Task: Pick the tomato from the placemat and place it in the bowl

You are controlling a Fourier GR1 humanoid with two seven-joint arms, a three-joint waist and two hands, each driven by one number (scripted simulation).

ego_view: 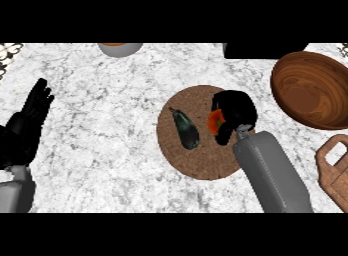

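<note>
Two black hands show in our head view. Our right hand (pixel 234 114) sits over the round brown woven placemat (pixel 199 160), its fingers curled round the red-orange tomato (pixel 215 120). Only a sliver of the tomato peeks out at the left side of the hand; the palm and fingers hide the rest. We cannot tell whether the tomato is touching the placemat or lifted off it.

Just left of the hand, and apart from the tomato, lies a dark green, elongated eggplant (pixel 185 129) on the same placemat, its stem end pointing away from us. To the right of the hand, beyond the placemat's edge, stands the wide brown wooden bowl (pixel 315 90) on the white marbled counter (pixel 96 90). Nearer us on that side, beside the grey forearm, is a brown wooden cutting board (pixel 341 172) with a handle loop.

Our left hand (pixel 23 126) rests well to the left of the placemat, fingers straight and pointing up, holding nothing.

Farther out, a grey cup (pixel 120 49) and a black block (pixel 262 50) sit at the counter's far edge.
</note>
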